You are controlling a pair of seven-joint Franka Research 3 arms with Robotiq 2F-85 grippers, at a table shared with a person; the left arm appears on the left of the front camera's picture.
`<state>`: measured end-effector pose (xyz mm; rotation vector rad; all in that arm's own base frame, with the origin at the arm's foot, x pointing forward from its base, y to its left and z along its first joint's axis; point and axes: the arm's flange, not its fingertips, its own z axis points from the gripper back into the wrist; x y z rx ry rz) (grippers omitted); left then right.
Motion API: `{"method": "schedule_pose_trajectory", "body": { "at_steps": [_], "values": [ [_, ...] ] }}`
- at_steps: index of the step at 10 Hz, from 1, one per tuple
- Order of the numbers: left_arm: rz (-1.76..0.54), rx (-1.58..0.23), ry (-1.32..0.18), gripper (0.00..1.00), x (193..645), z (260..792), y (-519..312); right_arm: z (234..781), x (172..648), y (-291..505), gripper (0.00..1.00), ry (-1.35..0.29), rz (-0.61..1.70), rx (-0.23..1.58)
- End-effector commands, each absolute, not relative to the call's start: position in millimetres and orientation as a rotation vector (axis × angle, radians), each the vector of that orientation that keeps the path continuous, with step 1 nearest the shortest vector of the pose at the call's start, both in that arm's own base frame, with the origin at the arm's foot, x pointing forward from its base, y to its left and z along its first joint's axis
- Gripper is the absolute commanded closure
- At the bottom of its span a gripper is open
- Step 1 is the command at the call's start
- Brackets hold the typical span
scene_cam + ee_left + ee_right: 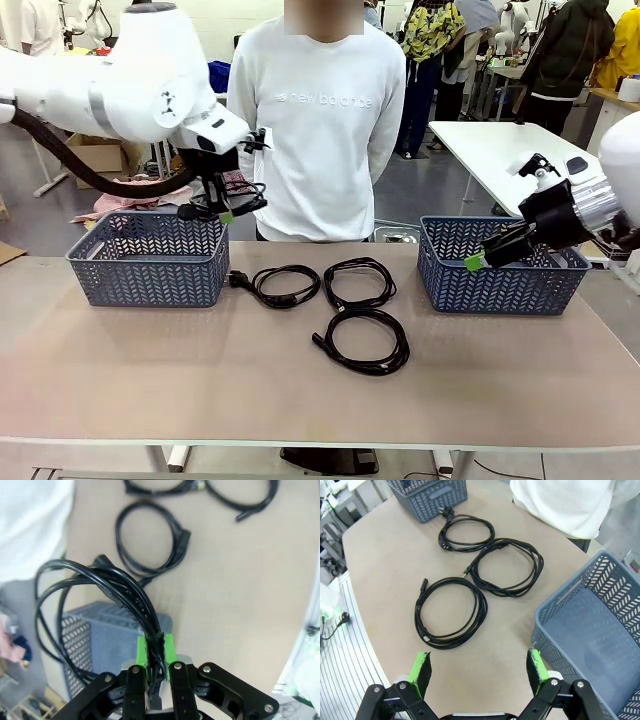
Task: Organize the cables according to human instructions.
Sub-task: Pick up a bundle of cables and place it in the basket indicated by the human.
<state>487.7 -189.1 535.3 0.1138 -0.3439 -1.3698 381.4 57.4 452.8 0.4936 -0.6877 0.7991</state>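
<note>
a: left tool?
b: pinching a coiled cable, hanging above the left basket.
a: right tool?
b: spread wide by the right basket; three cables lie on the counter between.

Legible in the front view: "new balance", in pale lowercase letters across the chest of the white sweatshirt, worn by the person standing beyond the far edge of the bench, near its middle.
</note>
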Motion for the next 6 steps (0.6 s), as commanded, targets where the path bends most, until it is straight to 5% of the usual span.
{"method": "schedule_pose_trajectory", "body": {
  "at_steps": [1, 6],
  "values": [
    [-1.304, 0.112, -0.359, 1.0, 487, 539, -171, 450, 386, 57, 0.0, -0.719, 0.821, 0.501],
    [-1.297, 0.112, -0.345, 1.0, 497, 537, -155, 450, 386, 57, 0.0, -0.719, 0.821, 0.501]
  ]
}}
